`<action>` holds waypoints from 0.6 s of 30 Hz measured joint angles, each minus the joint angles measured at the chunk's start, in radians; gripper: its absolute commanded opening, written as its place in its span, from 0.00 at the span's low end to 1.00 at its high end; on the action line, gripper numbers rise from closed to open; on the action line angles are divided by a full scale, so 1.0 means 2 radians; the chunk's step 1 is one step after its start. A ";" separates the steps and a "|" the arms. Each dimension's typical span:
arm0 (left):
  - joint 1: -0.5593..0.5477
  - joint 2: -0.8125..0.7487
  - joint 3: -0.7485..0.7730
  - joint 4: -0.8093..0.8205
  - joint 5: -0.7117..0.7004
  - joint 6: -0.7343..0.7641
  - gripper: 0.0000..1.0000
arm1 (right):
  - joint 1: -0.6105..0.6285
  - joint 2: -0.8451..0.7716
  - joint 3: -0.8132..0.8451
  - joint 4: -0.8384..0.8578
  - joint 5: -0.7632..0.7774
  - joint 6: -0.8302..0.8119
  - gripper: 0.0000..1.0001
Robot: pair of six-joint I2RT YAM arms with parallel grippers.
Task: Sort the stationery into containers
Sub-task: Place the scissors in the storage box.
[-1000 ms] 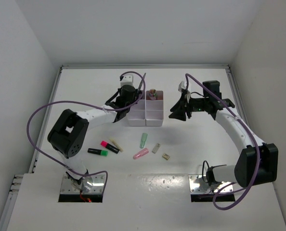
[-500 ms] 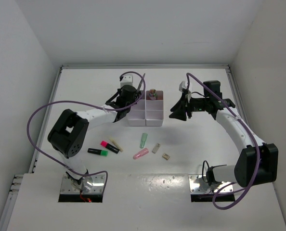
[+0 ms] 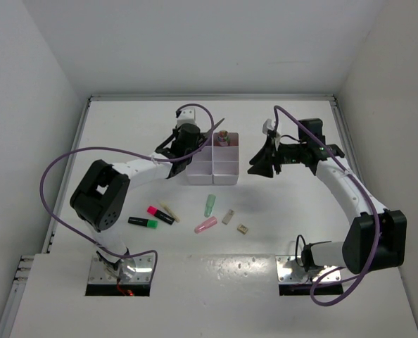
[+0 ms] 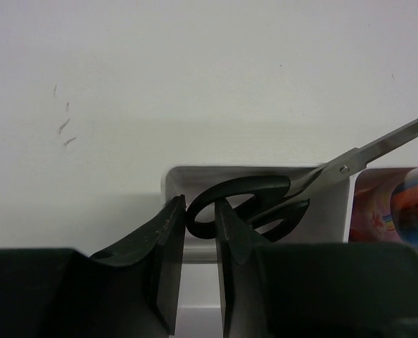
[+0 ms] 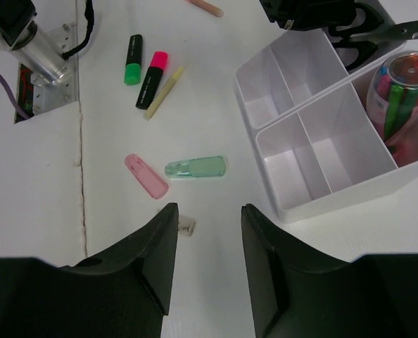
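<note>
- Here, at the left of the counter (image 3: 117, 134), a green highlighter (image 3: 143, 223) and a pink highlighter (image 3: 160, 215) lie beside a yellow stick (image 3: 171, 212).
- The left claw (image 4: 195, 220) has let go of the scissors (image 4: 265, 201), its fingers still at a handle loop, in the organiser tray (image 3: 224, 169)'s far-left compartment.
- The right claw (image 3: 260, 163) hangs spread, just right of the tray.

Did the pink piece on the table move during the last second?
No. The pink piece lies where it was, just below the green piece and the white tray.
</note>
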 measured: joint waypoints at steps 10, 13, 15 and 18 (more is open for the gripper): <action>0.000 0.000 0.006 -0.006 -0.003 -0.001 0.25 | 0.000 0.000 0.000 -0.003 -0.004 0.000 0.42; 0.000 0.000 0.007 -0.010 -0.003 -0.002 0.25 | 0.000 0.000 0.000 -0.003 -0.004 0.000 0.42; 0.000 0.000 0.008 -0.012 -0.003 -0.002 0.22 | 0.000 0.000 0.000 -0.003 -0.004 0.000 0.42; 0.000 0.000 0.010 -0.017 -0.003 -0.003 0.21 | -0.002 0.000 0.000 -0.003 -0.005 0.000 0.42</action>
